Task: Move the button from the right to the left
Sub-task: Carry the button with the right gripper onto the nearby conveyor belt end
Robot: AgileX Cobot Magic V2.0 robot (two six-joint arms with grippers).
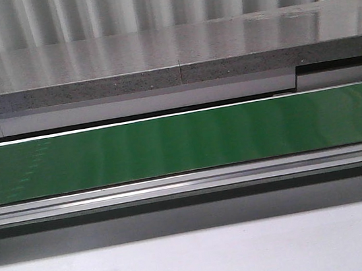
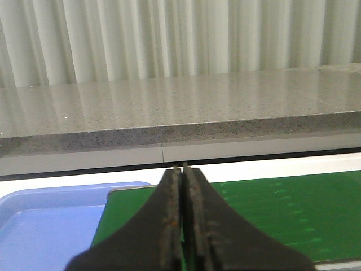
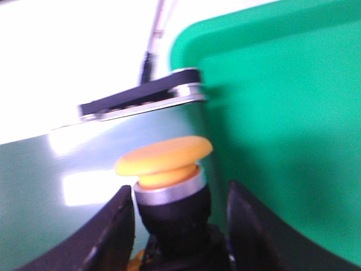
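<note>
We see a plain dark green belt (image 1: 182,142) edged by silvery rails, under a speckled grey tabletop (image 1: 123,66) and pale ribbed wall panels. In the left wrist view, the tool (image 2: 181,212) is black, beside a light blue tray (image 2: 39,217). In the right wrist view, the button (image 3: 167,180) has an orange cap, silver ring and black collar, next to a bright green tray (image 3: 282,113).

The front view looks forward and slightly down across the green conveyor belt (image 1: 182,142) to the grey stone counter (image 1: 156,57). The left wrist view sits low over its closed jaws, facing that same belt (image 2: 282,214) and counter (image 2: 169,107) (both shared). The right wrist view is very near, blurred, beside a green tray (image 3: 282,113).
</note>
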